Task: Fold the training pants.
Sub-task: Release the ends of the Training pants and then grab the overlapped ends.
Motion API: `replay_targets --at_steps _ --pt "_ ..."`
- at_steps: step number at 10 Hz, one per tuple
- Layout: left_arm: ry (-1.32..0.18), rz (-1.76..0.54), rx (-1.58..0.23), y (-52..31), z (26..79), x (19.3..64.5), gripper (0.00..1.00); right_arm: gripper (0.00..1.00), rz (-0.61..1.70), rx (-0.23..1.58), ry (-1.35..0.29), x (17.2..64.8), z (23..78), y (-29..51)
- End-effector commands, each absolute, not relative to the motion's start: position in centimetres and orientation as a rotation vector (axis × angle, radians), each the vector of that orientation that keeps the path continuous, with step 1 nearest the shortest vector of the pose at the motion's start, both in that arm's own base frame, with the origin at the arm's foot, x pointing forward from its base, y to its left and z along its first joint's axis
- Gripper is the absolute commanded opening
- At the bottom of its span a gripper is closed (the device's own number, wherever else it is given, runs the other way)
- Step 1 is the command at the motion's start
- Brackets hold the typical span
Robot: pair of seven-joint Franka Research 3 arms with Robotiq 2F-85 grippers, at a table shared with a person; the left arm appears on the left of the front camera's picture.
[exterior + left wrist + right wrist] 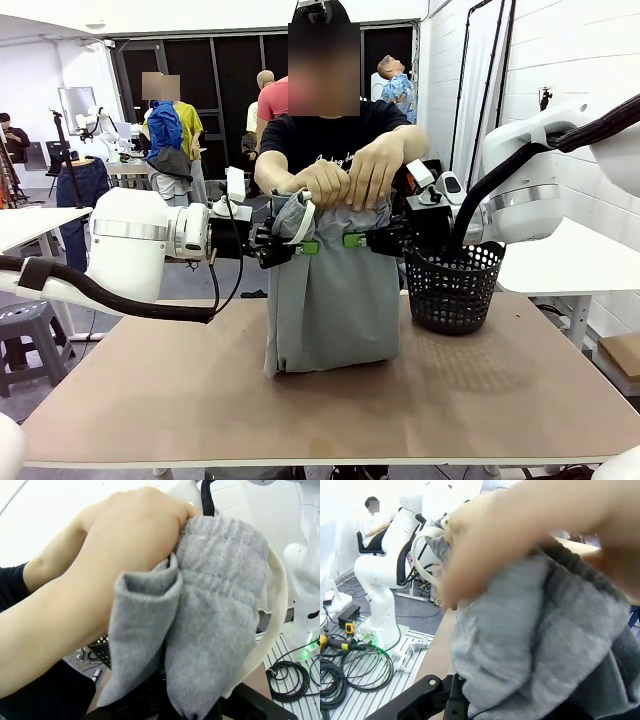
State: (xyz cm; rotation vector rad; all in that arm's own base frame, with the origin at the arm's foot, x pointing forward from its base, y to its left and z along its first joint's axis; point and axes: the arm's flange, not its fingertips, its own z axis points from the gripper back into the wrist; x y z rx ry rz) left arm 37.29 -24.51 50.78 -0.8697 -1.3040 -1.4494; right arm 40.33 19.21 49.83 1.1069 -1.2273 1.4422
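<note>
while a person's hands (372, 170) pinch the waistband (288, 212), the left jaws and right jaws clamp the training pants (330, 300).

The training pants (330, 300) are seen as light grey soft jersey, folded lengthwise into a tall, narrow panel (roughly rectangular, with a few slack creases). They are held upright over the middle of the table (150, 390), and the lower edge is rested on its top a little left of centre. The gathered waistband (335, 212) is bunched at the top, and a white drawstring (303, 225) is looped out at its left end. The upper part is pinched at the left by the left gripper (306, 247) and at the right by the right gripper (354, 240). Both are clamped on the fabric. The bunched top is grasped from the far side by a person's hand (322, 182) and a second hand (375, 168).
</note>
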Motion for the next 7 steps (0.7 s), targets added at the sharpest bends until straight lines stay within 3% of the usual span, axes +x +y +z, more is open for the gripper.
replay_targets --at_steps 1,7 --pt "-1.309 -1.451 -0.869 -24.64 51.10 37.35 0.00 0.00 1.428 1.128 -1.263 39.83 49.74 19.27" --pt "-1.309 -1.451 -0.869 -24.64 51.10 37.35 0.00 0.00 1.428 1.128 -1.263 39.83 49.74 19.27"
